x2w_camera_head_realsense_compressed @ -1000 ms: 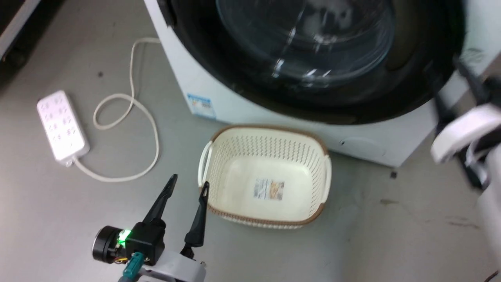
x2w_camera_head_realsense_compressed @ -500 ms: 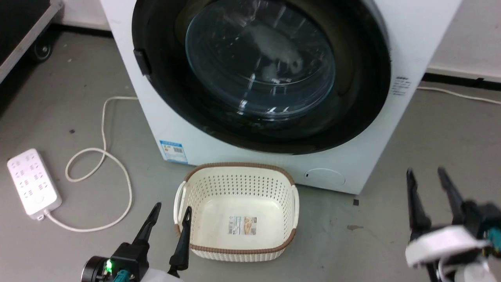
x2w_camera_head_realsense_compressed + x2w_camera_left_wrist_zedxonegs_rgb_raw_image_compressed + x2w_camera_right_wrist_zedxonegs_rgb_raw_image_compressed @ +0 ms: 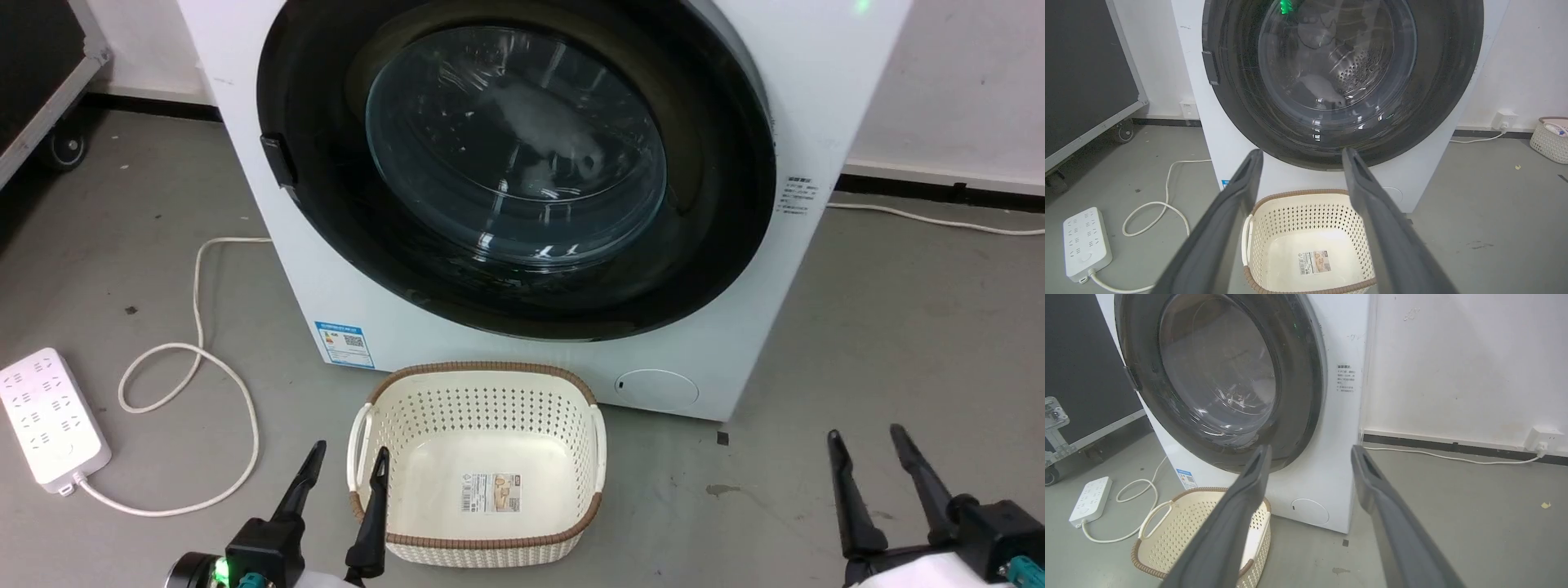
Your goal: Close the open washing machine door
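Grey concrete floor (image 3: 898, 327) runs to a white wall. The large round black-rimmed washing machine door (image 3: 514, 155), with its bulging clear glass bowl, lies flat against the front of the big white front-loading washing machine (image 3: 816, 82). Just before it stands a cream perforated plastic basket (image 3: 478, 382), and a white power strip (image 3: 49, 416) lies further left. My left gripper (image 3: 350, 449) hangs near the basket's left rim and my right gripper (image 3: 864, 433) well to its right, both with fingers spread and empty.

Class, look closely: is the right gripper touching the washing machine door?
Apart. In the head view the right gripper sits low at the right, jaws open, with bare grey floor between its fingertips and the washing machine door.
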Controlling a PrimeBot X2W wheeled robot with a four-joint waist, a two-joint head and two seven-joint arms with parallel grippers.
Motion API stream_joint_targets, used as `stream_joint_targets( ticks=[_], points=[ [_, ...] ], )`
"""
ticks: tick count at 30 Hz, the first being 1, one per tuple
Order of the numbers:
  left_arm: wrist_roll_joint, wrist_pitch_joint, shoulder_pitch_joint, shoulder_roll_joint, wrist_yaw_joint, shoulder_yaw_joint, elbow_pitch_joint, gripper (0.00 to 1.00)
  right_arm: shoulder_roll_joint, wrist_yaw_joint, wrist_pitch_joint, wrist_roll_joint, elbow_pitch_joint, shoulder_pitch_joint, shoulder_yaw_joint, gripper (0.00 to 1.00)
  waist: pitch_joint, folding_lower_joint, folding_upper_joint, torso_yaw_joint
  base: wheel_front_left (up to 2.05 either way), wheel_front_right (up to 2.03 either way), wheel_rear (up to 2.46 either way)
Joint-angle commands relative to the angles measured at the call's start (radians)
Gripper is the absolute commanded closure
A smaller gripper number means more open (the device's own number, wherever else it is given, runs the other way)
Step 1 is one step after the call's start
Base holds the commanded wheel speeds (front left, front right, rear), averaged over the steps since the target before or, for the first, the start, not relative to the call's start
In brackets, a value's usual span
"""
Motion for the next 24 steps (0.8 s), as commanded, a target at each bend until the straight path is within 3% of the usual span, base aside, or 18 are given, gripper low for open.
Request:
stream_joint_targets(
  ticks=[1, 2, 24],
  points=[
    [0.005, -0.004, 0.008, 0.003, 0.003, 0.003, 0.002, 0.0, 0.004, -0.001, -0.004, 0.011, -0.005, 0.014, 0.003, 0.0, 0.0, 0.0, -0.0001, -0.001, 0.0, 0.0, 0.0],
    [0.005, -0.004, 0.009, 0.004, 0.002, 0.001, 0.004, 1.0, 0.004, -0.001, -0.004, 0.012, -0.005, 0.015, 0.004, 1.0, -0.001, 0.0, -0.0001, -0.002, 0.0, 0.0, 0.0],
    [0.019, 0.048, -0.008, -0.008, 0.018, 0.013, -0.024, 1.0, 0.001, 0.0, 0.047, -0.01, -0.025, -0.005, 0.022, 1.0, -0.002, 0.0, -0.0001, -0.017, 0.0, 0.0, 0.0]
  ],
)
